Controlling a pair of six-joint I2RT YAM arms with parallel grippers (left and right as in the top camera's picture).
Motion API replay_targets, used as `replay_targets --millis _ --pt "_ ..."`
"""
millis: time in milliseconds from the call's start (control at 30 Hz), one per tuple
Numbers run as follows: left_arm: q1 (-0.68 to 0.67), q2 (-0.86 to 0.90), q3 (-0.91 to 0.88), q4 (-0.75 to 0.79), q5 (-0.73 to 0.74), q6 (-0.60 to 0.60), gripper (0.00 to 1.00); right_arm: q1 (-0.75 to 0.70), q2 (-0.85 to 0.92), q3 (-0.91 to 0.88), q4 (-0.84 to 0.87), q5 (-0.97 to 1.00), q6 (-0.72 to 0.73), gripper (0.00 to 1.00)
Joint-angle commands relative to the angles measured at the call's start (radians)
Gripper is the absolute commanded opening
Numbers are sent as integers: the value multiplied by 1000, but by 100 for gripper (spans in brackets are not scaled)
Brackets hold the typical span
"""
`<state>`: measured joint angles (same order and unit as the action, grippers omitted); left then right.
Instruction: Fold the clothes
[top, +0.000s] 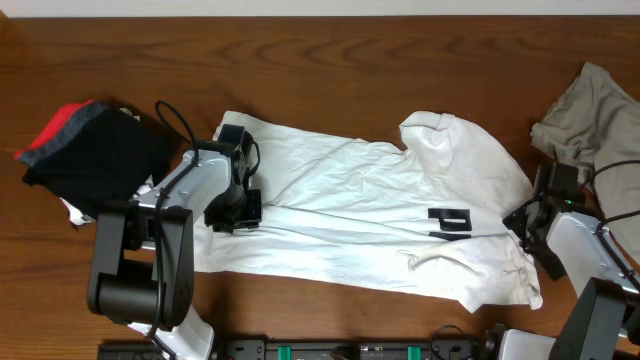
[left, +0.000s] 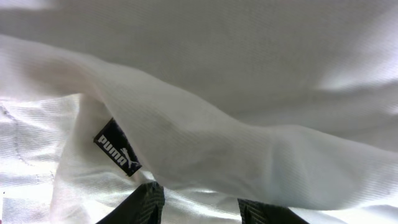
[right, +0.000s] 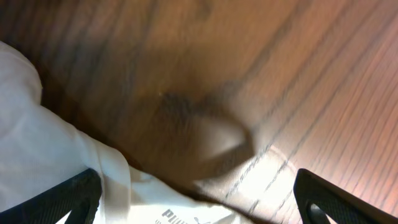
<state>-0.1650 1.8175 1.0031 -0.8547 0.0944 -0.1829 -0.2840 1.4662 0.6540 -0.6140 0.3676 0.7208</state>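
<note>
The wooden worktop (top: 330, 40) is covered across its middle by the white T-shirt (top: 350, 200), laid flat. The left end effector (top: 235, 208) is seen partly open over the shirt's left part. The right end effector (top: 525, 220) is opened wide at the shirt's right edge, with nothing held.
</note>
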Motion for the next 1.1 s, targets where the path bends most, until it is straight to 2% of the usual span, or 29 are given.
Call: replay_targets --millis 0,267,433,500,567,633,700,767,900,933,1067 --pt "3 90 -69 -1 -106 -6 41 -11 10 29 5 69 -98 98" --pt "3 44 36 -33 -102 -6 42 -10 -35 188 -56 -140 -217 99" --pt "3 -33 81 -39 -102 -6 49 -7 -113 305 -116 -358 -376 99" --pt "3 -76 87 -30 -102 -6 56 0 -146 321 -126 -476 -467 93" --pt "3 -109 87 -23 -102 -6 66 7 -159 320 -140 -522 -491 89" --pt "3 -137 87 -18 -98 -6 81 20 -156 314 -177 -533 -491 85" --pt "3 -156 87 -11 -76 -6 91 34 -145 296 -193 -533 -491 77" --pt "3 -165 87 2 -55 -6 96 53 -127 266 -188 -532 -494 63" --pt "3 -164 85 19 -49 -6 97 84 -85 197 -144 -533 -493 23" --pt "3 -164 85 23 -49 -5 96 92 -71 179 -129 -532 -493 16" --pt "3 -164 85 27 -49 -6 96 109 -13 127 -67 -525 -493 13"
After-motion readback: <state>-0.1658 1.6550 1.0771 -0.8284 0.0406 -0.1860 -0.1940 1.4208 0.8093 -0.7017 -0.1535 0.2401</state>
